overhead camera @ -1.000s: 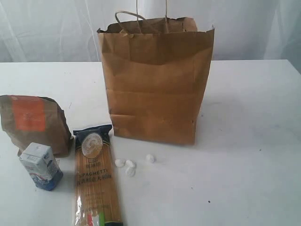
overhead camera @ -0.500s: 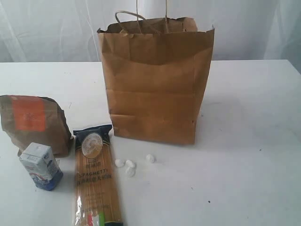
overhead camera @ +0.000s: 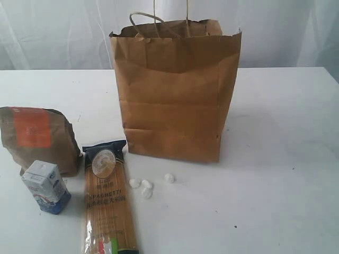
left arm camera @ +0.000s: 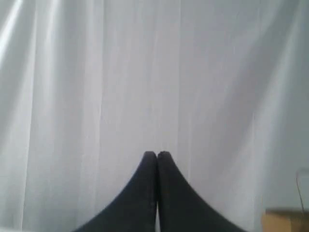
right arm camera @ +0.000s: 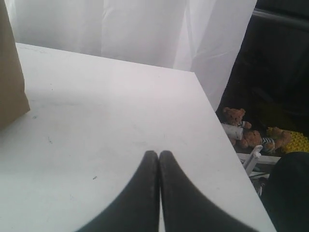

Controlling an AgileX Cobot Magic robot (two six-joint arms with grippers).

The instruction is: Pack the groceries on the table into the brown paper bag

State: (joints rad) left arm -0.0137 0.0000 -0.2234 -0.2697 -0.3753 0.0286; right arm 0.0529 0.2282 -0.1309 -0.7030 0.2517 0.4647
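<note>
The tall brown paper bag (overhead camera: pixel 175 90) stands upright and open-topped in the middle of the white table (overhead camera: pixel 275 174); a slice of it shows in the right wrist view (right arm camera: pixel 9 72) and a corner in the left wrist view (left arm camera: pixel 285 221). Left of it lie the brown pouch with orange label (overhead camera: pixel 37 137), the small blue-white carton (overhead camera: pixel 46 186) and the long spaghetti packet (overhead camera: pixel 108 201). Neither arm appears in the exterior view. My left gripper (left arm camera: pixel 157 154) is shut and empty, facing the curtain. My right gripper (right arm camera: pixel 159 154) is shut and empty above bare tabletop (right arm camera: pixel 111 121).
Several small white lumps (overhead camera: pixel 145 186) lie on the table between the spaghetti and the bag. A white curtain (overhead camera: pixel 53 32) hangs behind. Past the table's right edge, stuffed teddy bears (right arm camera: pixel 251 133) sit lower down in a dark area.
</note>
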